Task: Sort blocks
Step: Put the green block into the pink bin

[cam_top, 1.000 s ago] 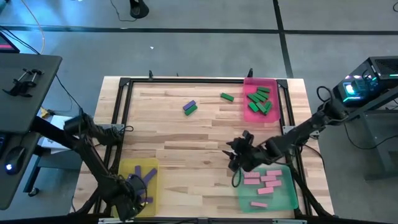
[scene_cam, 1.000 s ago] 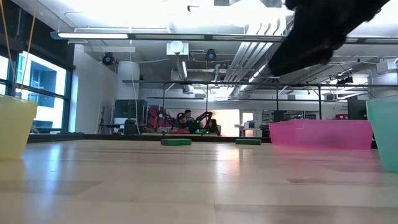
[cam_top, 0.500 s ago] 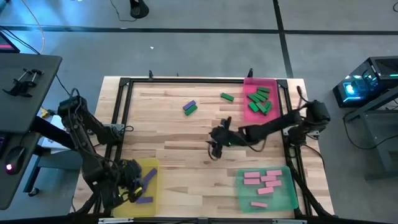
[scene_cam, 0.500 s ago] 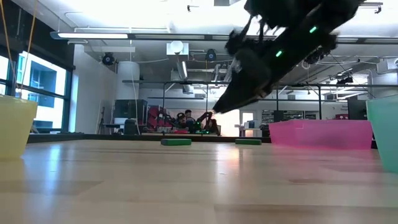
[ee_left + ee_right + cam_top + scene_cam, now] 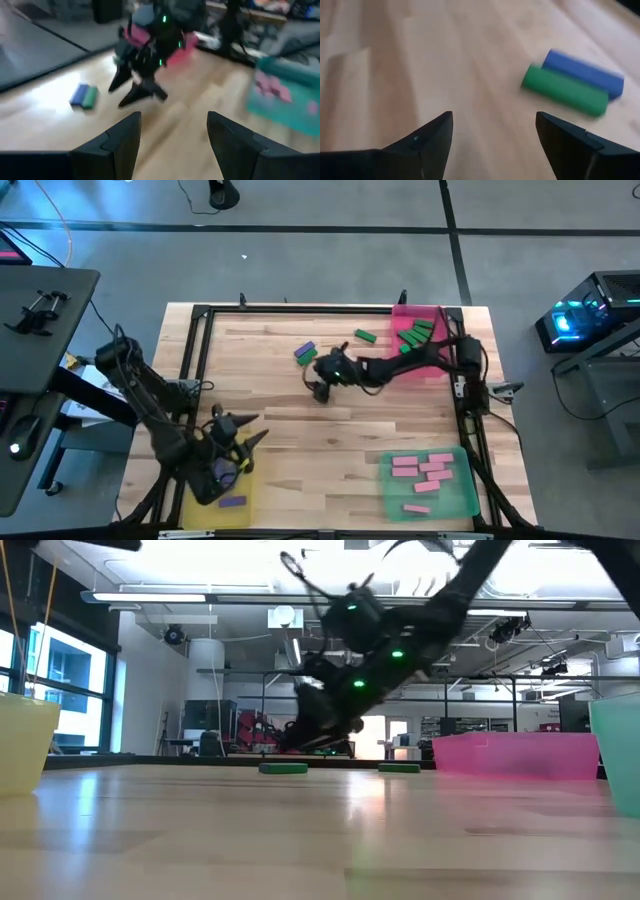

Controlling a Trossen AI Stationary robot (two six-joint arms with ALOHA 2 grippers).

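Note:
A purple block (image 5: 304,348) and a green block (image 5: 307,357) lie flat side by side on the wood at the far middle; the right wrist view shows the same green block (image 5: 565,90) and purple block (image 5: 583,73). My right gripper (image 5: 318,385) hovers open just near-right of them, its fingers (image 5: 427,137) tilted down, touching nothing. Another green block (image 5: 365,336) lies alone farther right. My left gripper (image 5: 252,428) stands open above the yellow tray's (image 5: 205,450) right edge, pointing across the table, nothing between its fingers (image 5: 117,142).
The pink tray (image 5: 436,366) at the far right holds several green blocks. The green tray (image 5: 470,498) at the near right holds several pink blocks. Purple blocks (image 5: 232,501) lie in the yellow tray. A black frame (image 5: 200,350) rims the table; bare wood lies in the middle.
My right gripper has swept from beside the green tray toward the far left, sinking to the purple and green pair. My left gripper has risen out of the yellow tray and tipped up from pointing down until it points nearly level across the table.

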